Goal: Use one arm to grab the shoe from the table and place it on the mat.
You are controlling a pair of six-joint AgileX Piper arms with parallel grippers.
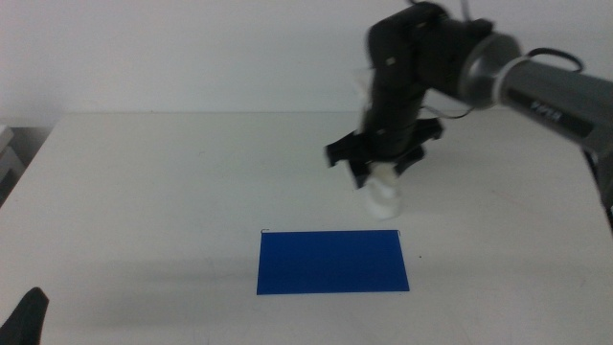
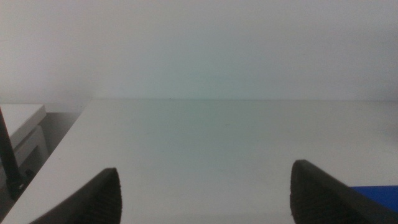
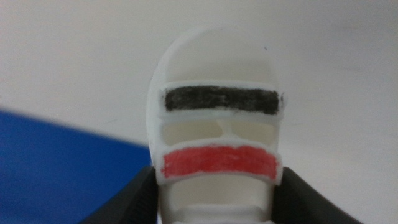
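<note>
1. My right gripper (image 1: 383,177) pinches the white sneaker (image 3: 214,130) at its sides, toe pointing down, just beyond the far edge of the blue mat (image 1: 331,261).
2. I judge the mat lies nearer the camera, slightly left.
3. My left gripper (image 2: 205,193) waits spread, holding nothing.

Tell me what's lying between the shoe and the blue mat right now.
Nothing: in the middle view only a bare strip of white table separates the sneaker, clamped by the right end effector, from the mat.
</note>
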